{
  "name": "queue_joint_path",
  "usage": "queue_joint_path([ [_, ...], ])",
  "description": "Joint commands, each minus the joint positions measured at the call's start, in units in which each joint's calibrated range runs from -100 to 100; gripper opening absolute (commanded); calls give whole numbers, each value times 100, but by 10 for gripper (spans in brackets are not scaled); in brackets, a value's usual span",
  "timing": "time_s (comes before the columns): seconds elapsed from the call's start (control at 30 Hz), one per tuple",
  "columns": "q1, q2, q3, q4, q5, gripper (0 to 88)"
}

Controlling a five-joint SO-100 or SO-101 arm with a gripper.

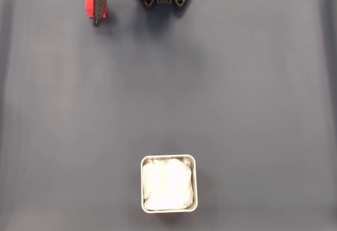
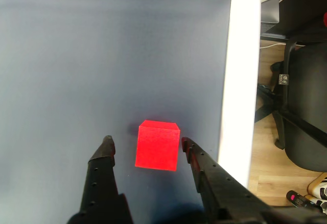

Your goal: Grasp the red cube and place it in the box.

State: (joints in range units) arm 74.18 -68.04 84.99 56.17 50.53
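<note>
Fingers (image 2: 184,145) spread open, straddling the red cube, grasp not yet made.

Largest first: the dark tabletop (image 1: 237,83) stretches away from the fingers, and the box (image 1: 169,158) sits well apart from them near the opposite edge in the fixed view, its white lining bare. Between the fingers in the wrist view the red cube (image 2: 157,146) rests on the tabletop, closer to the right-hand one, apparently untouched by either. My judgement: this is the reach-and-grasp step; next the fingers should close squarely on the cube, lift, then carry it across to the box. No brand, label or writing can be read anywhere.
</note>
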Motion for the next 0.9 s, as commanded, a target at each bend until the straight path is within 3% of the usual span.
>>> queue_joint_path([
  [0.0,67,45,14,-190,-107,311],
  [0.37,82,-7,68,-239,-103,284],
  [0.87,89,-59,68,-231,-15,126],
])
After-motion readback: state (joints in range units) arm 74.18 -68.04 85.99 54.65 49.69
